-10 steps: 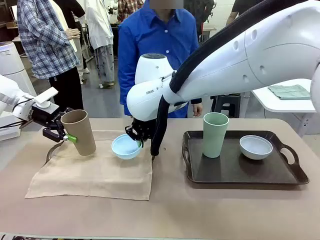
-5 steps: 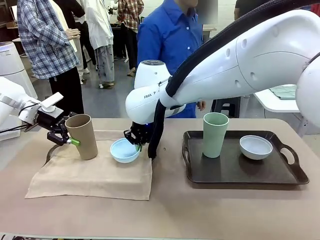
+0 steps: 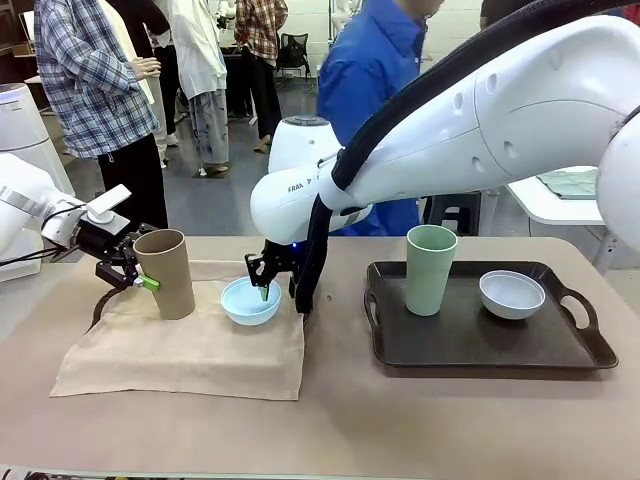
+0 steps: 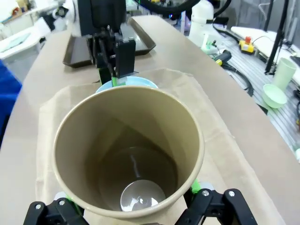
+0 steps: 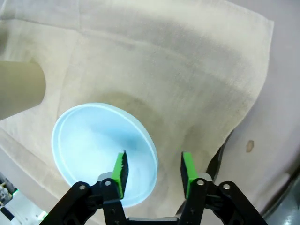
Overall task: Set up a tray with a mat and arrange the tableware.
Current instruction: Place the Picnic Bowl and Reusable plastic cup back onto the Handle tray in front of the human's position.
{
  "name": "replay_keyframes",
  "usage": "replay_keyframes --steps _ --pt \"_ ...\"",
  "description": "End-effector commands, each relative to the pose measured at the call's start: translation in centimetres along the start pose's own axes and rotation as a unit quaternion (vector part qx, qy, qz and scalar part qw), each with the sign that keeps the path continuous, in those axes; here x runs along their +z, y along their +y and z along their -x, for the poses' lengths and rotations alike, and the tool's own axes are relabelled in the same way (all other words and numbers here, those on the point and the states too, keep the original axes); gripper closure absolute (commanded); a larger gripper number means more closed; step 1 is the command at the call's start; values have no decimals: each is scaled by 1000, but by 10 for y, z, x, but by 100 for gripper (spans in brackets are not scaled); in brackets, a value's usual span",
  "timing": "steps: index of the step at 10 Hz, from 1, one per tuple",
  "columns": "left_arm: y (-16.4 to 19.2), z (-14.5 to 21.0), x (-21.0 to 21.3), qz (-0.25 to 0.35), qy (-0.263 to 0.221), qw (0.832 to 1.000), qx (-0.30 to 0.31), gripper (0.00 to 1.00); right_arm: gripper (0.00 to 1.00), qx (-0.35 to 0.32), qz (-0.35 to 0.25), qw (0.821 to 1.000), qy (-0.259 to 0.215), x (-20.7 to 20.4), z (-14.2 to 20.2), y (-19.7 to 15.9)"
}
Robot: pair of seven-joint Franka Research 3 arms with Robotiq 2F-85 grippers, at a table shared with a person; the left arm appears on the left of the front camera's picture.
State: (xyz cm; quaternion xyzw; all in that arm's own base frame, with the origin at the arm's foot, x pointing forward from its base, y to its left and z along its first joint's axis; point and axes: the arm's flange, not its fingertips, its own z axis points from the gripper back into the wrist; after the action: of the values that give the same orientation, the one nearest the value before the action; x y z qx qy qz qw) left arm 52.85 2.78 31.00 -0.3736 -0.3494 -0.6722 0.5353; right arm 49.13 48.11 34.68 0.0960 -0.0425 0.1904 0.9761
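Beige woven cloth, the mat, is lying flat on the left half of the bench with a dark handle peeking from under its left edge, and two pieces are sitting on it. The light blue round plastic bowl is resting upright near the mat's far right part, and the right end effector is standing open over it, one green pad inside the rim, one outside, neither touching. It is probably best to be lifting straight up here, so the inner pad is not catching the rim and dragging bowl or cloth. The tall tan plastic cup is standing upright just left of the bowl, smooth, tapered and empty. The left end effector is straddling its lower wall; whether the pads are pressing it I cannot tell. Backing off level is likely keeping so tall a cup from tipping. The pale green tall cup and white round bowl are waiting on the dark rectangular tray at the right.
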Motion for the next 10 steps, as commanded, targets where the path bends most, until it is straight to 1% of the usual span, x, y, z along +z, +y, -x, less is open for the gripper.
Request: replay_keyframes --steps 1,5,6,7,8,10 --pt "7 6 4 2 24 999 27 0 16 -8 32 999 -13 23 14 3" --pt "7 22 8 23 74 994 74 0 16 4 21 999 -50 62 34 7" --pt "3 22 14 24 100 991 90 0 16 4 22 998 -56 69 40 8" --pt "-3 18 22 19 138 985 105 0 16 3 25 998 -58 76 47 8" --pt "-11 7 30 5 189 975 117 0 16 -5 38 998 -57 83 54 3" --pt "-32 -31 43 -18 244 959 144 0 16 -26 58 997 -42 95 66 -5"
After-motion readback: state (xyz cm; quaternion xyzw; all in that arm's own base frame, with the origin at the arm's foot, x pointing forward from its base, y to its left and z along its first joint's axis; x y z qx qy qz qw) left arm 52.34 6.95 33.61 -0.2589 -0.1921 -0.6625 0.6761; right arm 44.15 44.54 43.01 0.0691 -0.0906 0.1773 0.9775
